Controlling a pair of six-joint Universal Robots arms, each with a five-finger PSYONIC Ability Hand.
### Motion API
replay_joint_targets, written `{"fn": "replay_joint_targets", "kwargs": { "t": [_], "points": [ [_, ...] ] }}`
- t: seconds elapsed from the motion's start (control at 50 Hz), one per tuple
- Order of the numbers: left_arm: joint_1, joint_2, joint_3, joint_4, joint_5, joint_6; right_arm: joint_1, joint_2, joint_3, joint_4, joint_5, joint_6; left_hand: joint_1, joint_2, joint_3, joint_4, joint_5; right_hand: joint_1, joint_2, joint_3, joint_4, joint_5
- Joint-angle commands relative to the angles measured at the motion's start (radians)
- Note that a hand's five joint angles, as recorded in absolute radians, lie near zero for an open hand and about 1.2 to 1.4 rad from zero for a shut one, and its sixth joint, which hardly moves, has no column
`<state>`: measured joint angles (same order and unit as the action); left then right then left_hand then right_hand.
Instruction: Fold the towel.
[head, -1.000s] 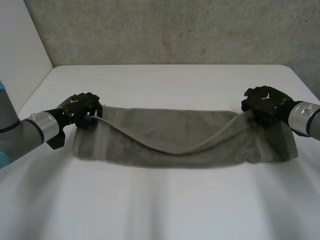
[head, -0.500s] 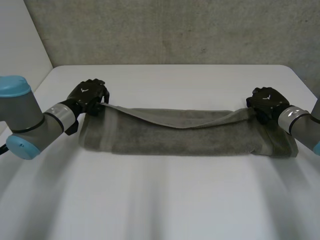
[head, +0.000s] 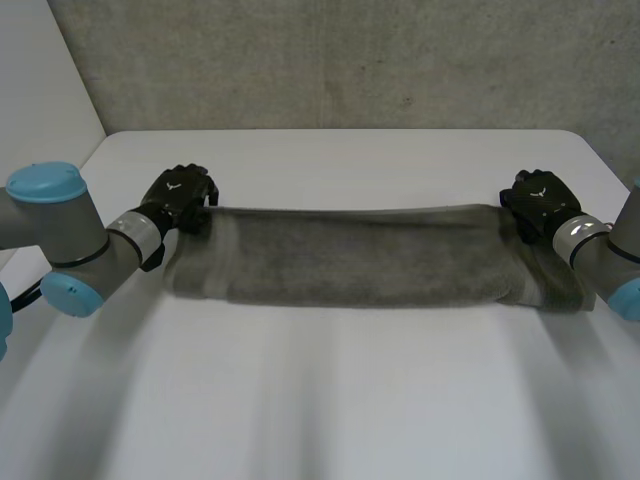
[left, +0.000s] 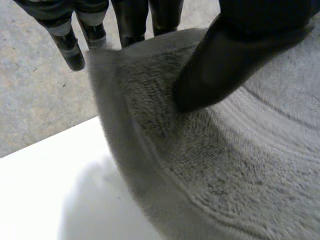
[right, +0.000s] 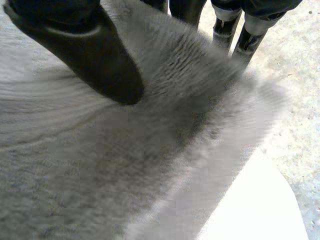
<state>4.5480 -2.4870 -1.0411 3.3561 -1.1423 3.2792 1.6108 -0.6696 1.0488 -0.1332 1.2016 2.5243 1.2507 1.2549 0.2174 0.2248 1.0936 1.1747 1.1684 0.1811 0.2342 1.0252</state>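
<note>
A grey towel (head: 370, 255) lies as a long folded band across the white table (head: 330, 400). My left hand (head: 180, 195) is at its far left corner and my right hand (head: 538, 198) at its far right corner. In the left wrist view the thumb (left: 225, 55) presses the towel (left: 225, 175) against the fingers (left: 65, 35) behind its edge. The right wrist view has the same pinch: thumb (right: 85, 50) on top of the towel (right: 100, 175), fingers (right: 235, 30) behind the cloth. The upper layer lies flat over the lower one.
A concrete wall (head: 350, 60) rises behind the table's far edge, and a pale wall (head: 40, 90) stands at the left. Bare table top stretches in front of the towel and behind it.
Both hands have carried the towel's upper edge away from me to the far side. The sagging layer now lies stretched flat over the lower layer.
</note>
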Motion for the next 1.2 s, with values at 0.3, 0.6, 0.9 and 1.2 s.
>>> {"fn": "replay_joint_targets", "kwargs": {
  "t": [0.3,0.6,0.9,1.2],
  "points": [
    [-0.001,0.157,-0.095,-0.006,-0.005,0.004,-0.006,-0.180,0.048,-0.006,0.053,0.145,-1.061,-1.065,-0.043,-0.050,-1.078,-1.000,-0.994,-0.007,-0.060,-1.025],
    [0.031,0.396,-0.482,-0.015,0.013,0.072,-0.136,-0.464,0.479,0.087,-0.062,0.126,-0.905,-0.909,-0.043,-0.050,-0.922,-0.994,-0.987,-0.007,-0.060,-1.019],
    [0.046,0.399,-0.559,-0.012,0.013,0.165,-0.212,-0.375,0.639,0.043,-0.119,0.008,-0.908,-0.912,-0.043,-0.050,-0.925,-0.875,-0.869,-0.007,-0.060,-0.900],
    [0.048,0.411,-0.574,-0.006,0.012,0.158,-0.227,-0.324,0.591,-0.045,-0.120,0.002,-0.920,-0.924,-0.043,-0.050,-0.937,0.222,0.228,-0.007,-0.060,0.197]
  ]
}}
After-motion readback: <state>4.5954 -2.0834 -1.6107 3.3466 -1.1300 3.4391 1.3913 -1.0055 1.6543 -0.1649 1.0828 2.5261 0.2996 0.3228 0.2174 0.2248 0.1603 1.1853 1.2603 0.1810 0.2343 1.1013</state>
